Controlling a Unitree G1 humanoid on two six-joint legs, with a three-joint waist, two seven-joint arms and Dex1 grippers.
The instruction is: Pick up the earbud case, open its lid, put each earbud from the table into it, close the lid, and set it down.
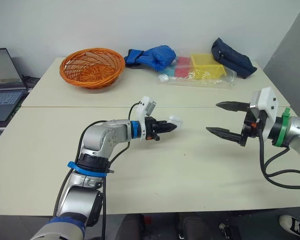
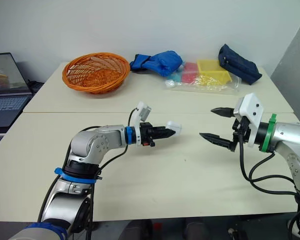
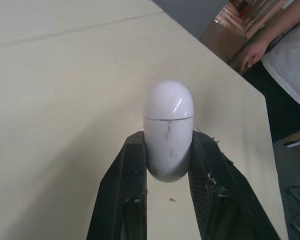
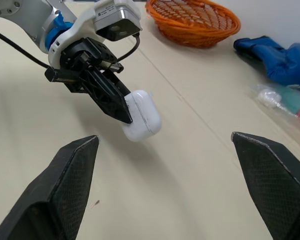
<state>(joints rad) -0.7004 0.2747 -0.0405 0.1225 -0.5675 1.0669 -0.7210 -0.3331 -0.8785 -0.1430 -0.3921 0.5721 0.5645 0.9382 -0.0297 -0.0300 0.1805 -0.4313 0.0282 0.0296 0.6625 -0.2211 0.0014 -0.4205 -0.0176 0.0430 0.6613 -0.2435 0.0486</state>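
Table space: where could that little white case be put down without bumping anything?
The near table is bare: the wide stretch between the white case held in the left jaws and the open right jaws, and down to the near edge. The far table is crowded along the wall: orange basket, blue cloth, plastic bag of coloured boxes, dark pouch.

The earbud case (image 1: 175,120) is a glossy white, rounded, pill-shaped shell. Its lid is shut, with a thin seam marking the join and faint grey smudges on the body. The left gripper (image 1: 171,125) pinches its lower half, holding it off the table, lid end up.
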